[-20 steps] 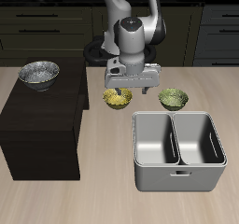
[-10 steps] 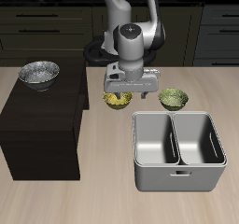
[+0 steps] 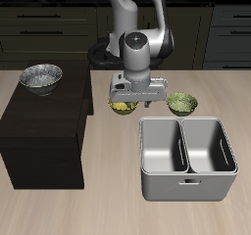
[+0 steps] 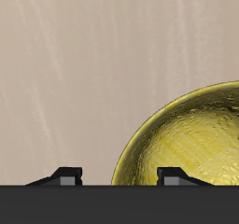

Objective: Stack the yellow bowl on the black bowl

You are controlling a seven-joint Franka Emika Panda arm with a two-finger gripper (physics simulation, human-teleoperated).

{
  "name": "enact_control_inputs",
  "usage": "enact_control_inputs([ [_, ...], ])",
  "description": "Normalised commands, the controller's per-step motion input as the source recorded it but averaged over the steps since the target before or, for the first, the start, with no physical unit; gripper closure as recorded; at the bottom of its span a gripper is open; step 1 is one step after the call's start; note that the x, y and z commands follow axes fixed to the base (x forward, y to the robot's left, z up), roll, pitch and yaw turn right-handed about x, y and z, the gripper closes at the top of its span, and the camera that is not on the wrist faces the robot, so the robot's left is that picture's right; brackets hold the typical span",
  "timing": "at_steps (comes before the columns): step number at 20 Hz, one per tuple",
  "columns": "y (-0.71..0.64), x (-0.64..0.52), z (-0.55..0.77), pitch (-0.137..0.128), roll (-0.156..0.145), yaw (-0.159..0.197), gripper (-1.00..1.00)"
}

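The yellow bowl (image 3: 122, 107) sits on the table beside the dark cabinet, partly hidden behind my gripper (image 3: 132, 97). In the wrist view the yellow bowl (image 4: 191, 139) fills much of the frame, close below, with its speckled golden inside showing. My fingertips (image 4: 65, 176) are spread apart, one over the bare table and one over the bowl's inside, so the gripper is open and straddles the rim. The black bowl (image 3: 40, 77) with a silvery-grey inside stands on top of the dark cabinet (image 3: 44, 131), well away from the gripper.
A greener olive bowl (image 3: 181, 104) sits on the table beside the yellow one. A grey rectangular double bin (image 3: 186, 158) stands nearer the table's front edge. The dark cabinet rises next to the yellow bowl.
My gripper has come down toward the yellow bowl and now covers only its back part. The bowls have not moved.
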Motion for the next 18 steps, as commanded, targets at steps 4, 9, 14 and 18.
enact_control_inputs([
  [4,0.07,-0.02,0.06,-0.009,0.018,0.002,1.00],
  [9,0.00,0.02,0.18,-0.022,0.011,-0.008,1.00],
  [14,-0.01,0.02,0.24,-0.029,0.005,-0.006,1.00],
  [18,0.00,0.03,0.29,-0.030,0.012,-0.007,1.00],
])
